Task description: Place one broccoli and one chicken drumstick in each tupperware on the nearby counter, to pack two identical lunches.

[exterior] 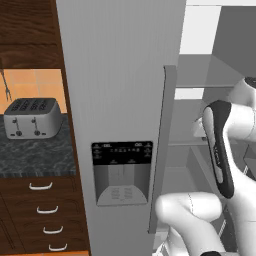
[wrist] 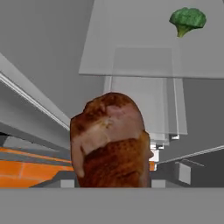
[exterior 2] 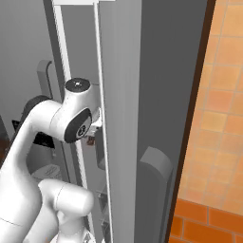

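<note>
Drumstick (wrist: 110,140) sits right at the gripper, seemingly pinched though the fingers are hidden, long axis running straight ahead, with the broccoli (wrist: 187,20) ahead on the fridge shelf (wrist: 131,52)

Base views flank the fridge (exterior: 120,100); hand view looks inside, close.

Chicken drumstick (wrist: 111,142): lower end cut off at the bottom of the hand view, fingertips hidden behind it, grip unreadable. Toaster (exterior: 32,117): left side just inside the left base view edge. Counter (exterior: 37,155): cropped left. Small reddish-brown item beside the arm's wrist, right base view: too small to tell
</note>
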